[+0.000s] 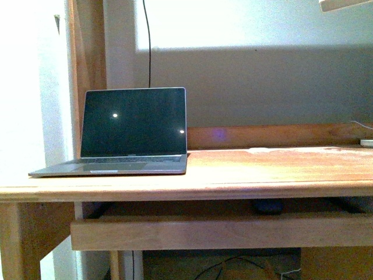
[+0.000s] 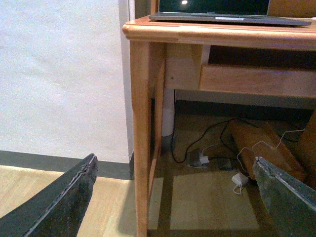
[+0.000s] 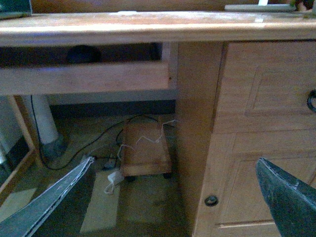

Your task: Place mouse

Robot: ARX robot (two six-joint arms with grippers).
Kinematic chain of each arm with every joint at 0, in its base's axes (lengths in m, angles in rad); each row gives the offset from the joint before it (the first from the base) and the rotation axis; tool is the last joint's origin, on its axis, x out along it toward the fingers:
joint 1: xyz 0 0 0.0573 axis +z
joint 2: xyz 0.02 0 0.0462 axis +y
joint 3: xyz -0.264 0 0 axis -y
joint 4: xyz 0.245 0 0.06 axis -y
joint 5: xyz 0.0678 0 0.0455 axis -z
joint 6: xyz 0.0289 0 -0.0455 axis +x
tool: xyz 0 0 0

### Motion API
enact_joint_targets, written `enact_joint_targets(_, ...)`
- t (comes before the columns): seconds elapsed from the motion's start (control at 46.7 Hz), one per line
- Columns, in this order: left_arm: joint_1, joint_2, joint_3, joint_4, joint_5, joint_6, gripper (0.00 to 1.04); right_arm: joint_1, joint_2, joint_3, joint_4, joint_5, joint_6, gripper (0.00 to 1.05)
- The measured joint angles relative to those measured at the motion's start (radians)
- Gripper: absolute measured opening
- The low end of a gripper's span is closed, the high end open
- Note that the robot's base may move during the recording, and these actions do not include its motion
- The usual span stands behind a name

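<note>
- The left gripper (image 2: 174, 159) is seen in the left wrist view with its two dark fingers (image 2: 59, 202) spread wide apart; nothing is held between them. It is held low, beside the desk's left leg (image 2: 139, 138), with the floor below it.
- A white adapter (image 2: 240, 178) and dark cables (image 2: 212, 143) are seen lying on the floor under the desk.
- An open laptop (image 1: 133, 125) is set on the left part of the wooden desk (image 1: 262, 169), its screen dark and upright, its base close to the front edge.
- A thin dark cable (image 1: 148, 41) is seen running down the wall behind the laptop.
- Under the desktop a pull-out shelf (image 1: 221, 232) is drawn forward, fronted by a plain wooden board.
- The mouse (image 1: 268, 206) is seen as a small dark rounded shape on that shelf, in the shadowed gap between board and desktop, right of centre and well apart from the laptop. In the right wrist view only its rounded top (image 3: 81, 53) shows above the board. It is touched by neither gripper.
- A small white object (image 1: 366, 142) is set at the far right edge of the desktop; what it is cannot be told.
- The right gripper (image 3: 174, 161) is shown with its fingers (image 3: 49, 207) spread wide and empty, held low before the desk's panelled cupboard door (image 3: 266, 123).
</note>
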Motion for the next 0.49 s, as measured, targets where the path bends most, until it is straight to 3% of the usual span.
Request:
enact_joint_targets(0.171,0.002,0.002,0.001,-0.003,0.003,-0.003,0.97,0.000,0.000,0.000,0.000,0.001,0.000,0.97)
enact_joint_targets(0.3,0.045,0.138,0.047,-0.108,0.160,-0.181,0.97,0.000,0.000,0.000,0.000,0.000,0.000,0.97)
enact_joint_targets(0.492,0.184,0.516,0.089,0.142,0.346,-0.142,0.97,0.000,0.000,0.000,0.000,0.000,0.000,0.97)
